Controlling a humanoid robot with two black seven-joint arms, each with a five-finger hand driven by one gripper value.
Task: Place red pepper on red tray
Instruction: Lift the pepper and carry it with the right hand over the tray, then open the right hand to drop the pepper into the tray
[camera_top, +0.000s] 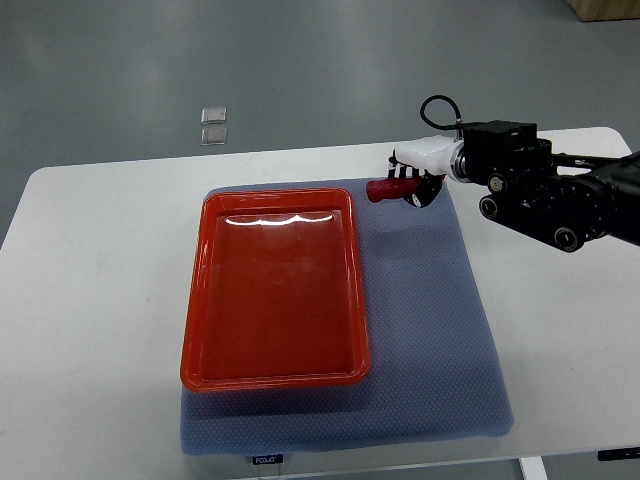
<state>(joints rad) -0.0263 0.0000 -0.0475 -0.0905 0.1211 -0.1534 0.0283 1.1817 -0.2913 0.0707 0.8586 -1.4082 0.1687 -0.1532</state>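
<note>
The red pepper sits in the grasp of the right hand, whose fingers curl around it, above the far right corner of the blue mat and just beyond the red tray's far right corner. The pick-up looks done. The tray holds nothing yet, so the carry leftward over its rim and the release remain. The mat and tray lie on a white table. No left arm shows.

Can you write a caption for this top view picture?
Robot's right hand holds a red pepper beside the empty red tray.
</note>
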